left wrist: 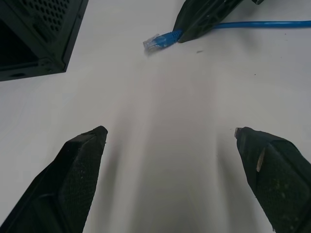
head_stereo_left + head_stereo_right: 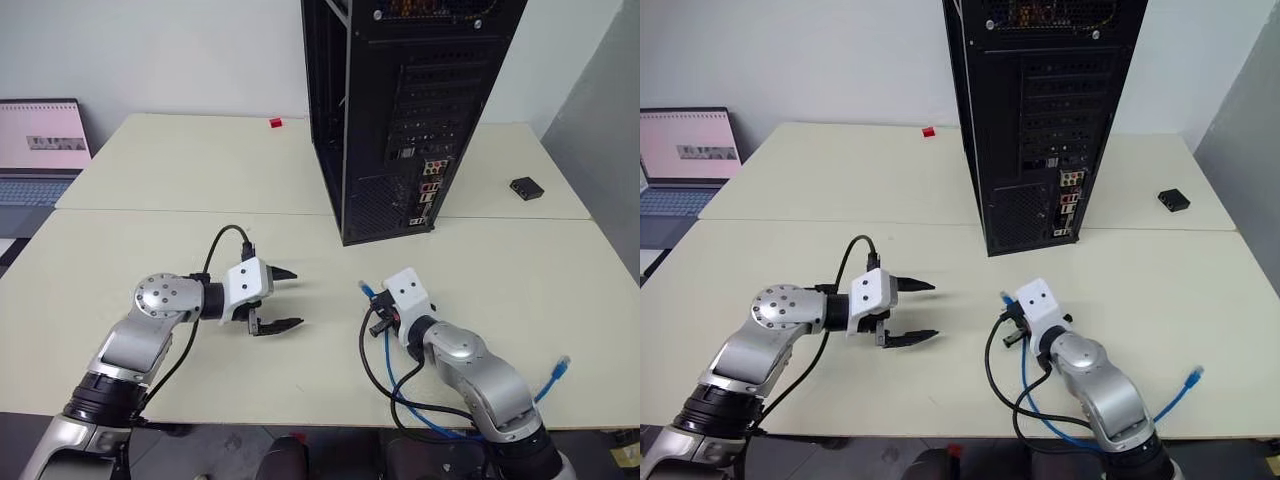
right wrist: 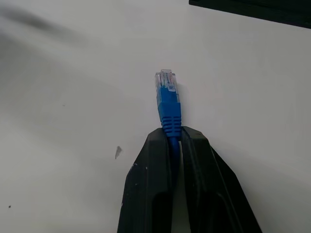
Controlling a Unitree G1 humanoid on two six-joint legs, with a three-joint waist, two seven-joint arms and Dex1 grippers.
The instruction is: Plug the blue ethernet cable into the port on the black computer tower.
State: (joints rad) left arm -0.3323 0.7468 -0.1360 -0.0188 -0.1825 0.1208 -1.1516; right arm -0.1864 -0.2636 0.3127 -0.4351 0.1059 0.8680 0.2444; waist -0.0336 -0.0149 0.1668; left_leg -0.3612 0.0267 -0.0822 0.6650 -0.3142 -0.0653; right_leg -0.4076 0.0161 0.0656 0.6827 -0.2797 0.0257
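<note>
Okay, right gripper clamped on the blue ethernet cable just behind its clear plug (plug sticks out past the fingertips), low over the table, at 6 o'clock from the black computer tower. Left gripper jaws wide apart, holding nothing.

Bright blue cable with clear plug; black tower, perforated rear; cream counter; small red block; black box.
</note>
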